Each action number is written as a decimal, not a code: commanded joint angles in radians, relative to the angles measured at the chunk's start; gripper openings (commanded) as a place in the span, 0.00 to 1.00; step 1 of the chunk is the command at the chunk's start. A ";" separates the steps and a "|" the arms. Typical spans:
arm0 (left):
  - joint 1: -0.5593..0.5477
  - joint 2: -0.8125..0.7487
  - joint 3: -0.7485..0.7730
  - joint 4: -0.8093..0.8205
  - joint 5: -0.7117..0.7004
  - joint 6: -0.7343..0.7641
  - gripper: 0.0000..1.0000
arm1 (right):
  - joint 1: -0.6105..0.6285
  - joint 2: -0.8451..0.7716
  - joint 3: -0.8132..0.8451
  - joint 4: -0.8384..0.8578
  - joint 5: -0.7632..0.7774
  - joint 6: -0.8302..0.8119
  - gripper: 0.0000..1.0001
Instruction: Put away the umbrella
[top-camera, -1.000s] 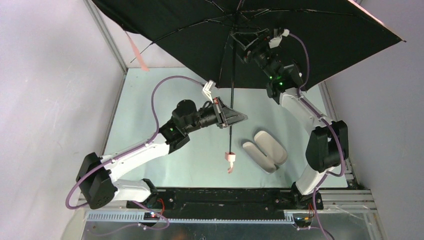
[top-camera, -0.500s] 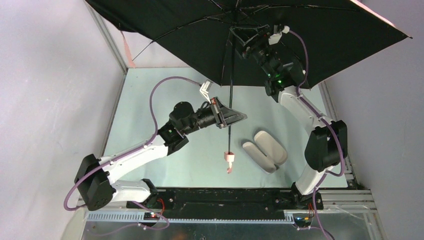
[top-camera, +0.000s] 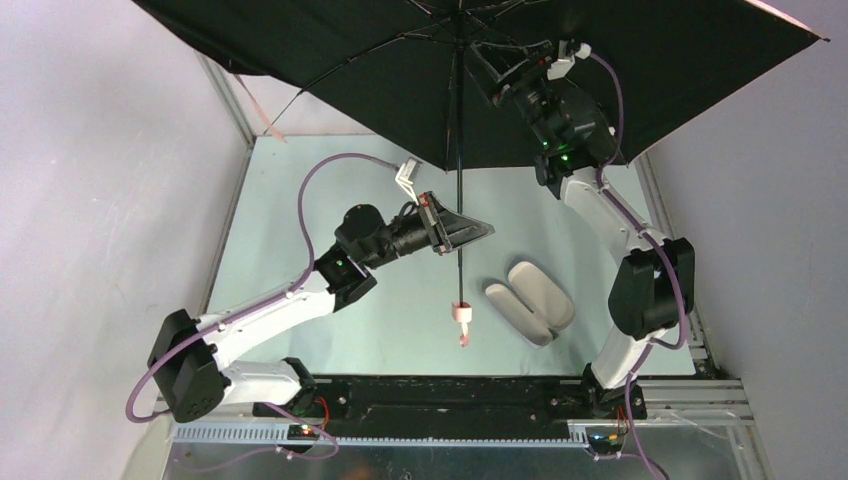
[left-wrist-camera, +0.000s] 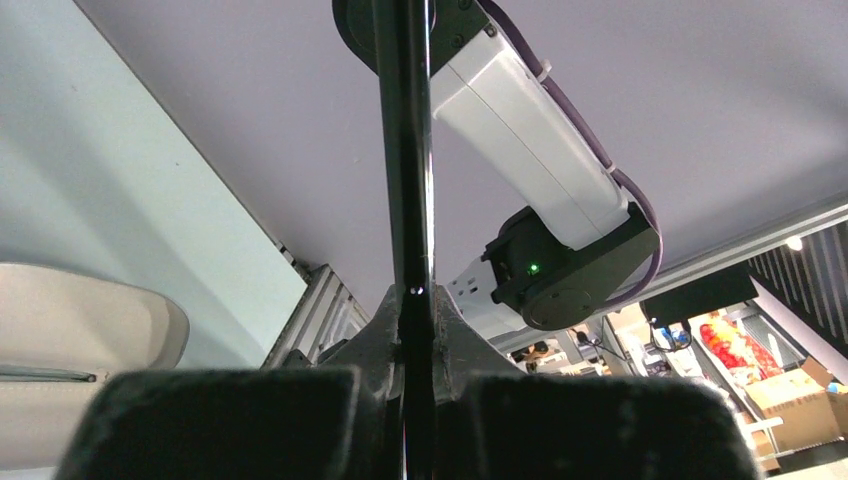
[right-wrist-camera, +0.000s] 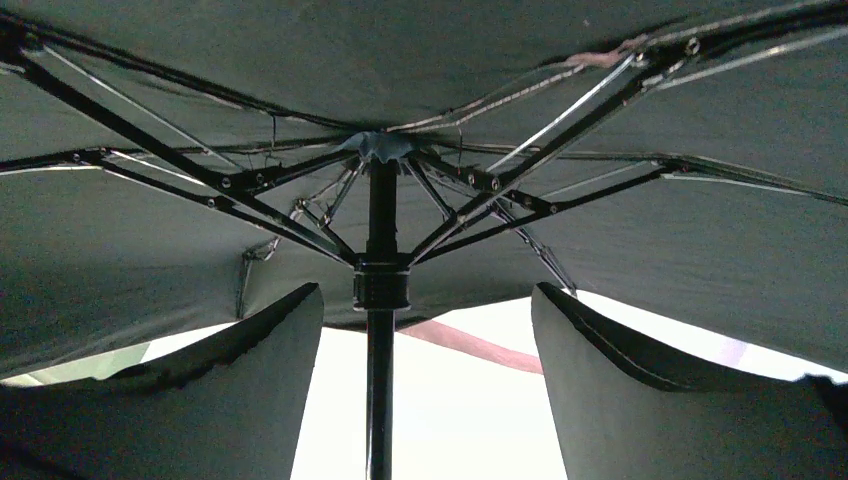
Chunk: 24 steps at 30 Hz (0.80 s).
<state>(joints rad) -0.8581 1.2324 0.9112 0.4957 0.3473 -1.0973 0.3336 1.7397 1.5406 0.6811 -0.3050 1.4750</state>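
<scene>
1. Canopy of the umbrella (top-camera: 400, 80) is fully spread, black underside toward the overhead camera, and it is held in the air over the far half of the worktop (top-camera: 280, 200). Its shaft (top-camera: 458, 180) runs toward the near edge and ends in the pink handle (top-camera: 461, 314), which hangs free just beside the cream case (top-camera: 530, 300). The case lies toward the near right corner.
2. Grip: the left end effector (top-camera: 470, 233) is clamped tight on the lower part of the shaft, above the handle — it alone carries the umbrella.
3. Under the canopy, the right end effector (top-camera: 487, 62) has its jaws spread wide, 1 finger on each side of the shaft, touching nothing.
4. Step in hand, as I judge it: collapsing the canopy, not yet begun. The next move calls for the right end effector to close on the runner (right-wrist-camera: 381, 285) and draw it down the shaft toward the handle while the left grip holds firm. A slipped hold could let the ribs spring back out.
5. Views: the right wrist camera best shows the runner, the hub and ribs, and the clear gap between its fingers (right-wrist-camera: 200, 400) and the shaft. Only the left wrist camera shows the shaft pinched between the pads (left-wrist-camera: 230, 420). Only the overhead view shows the handle, both arms and the canopy's pink outer edge.
</scene>
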 joint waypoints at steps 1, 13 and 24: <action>-0.005 -0.019 0.012 0.128 0.018 0.040 0.00 | -0.001 0.025 0.095 0.003 -0.010 -0.007 0.78; -0.002 -0.001 0.054 0.071 0.048 0.062 0.00 | 0.024 0.058 0.146 -0.032 -0.020 -0.047 0.73; 0.022 -0.006 0.050 0.067 0.076 0.061 0.00 | 0.048 0.094 0.192 -0.044 -0.011 -0.047 0.24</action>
<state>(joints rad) -0.8436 1.2457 0.9112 0.4664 0.3756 -1.0981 0.3752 1.8202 1.6817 0.6060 -0.3210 1.4326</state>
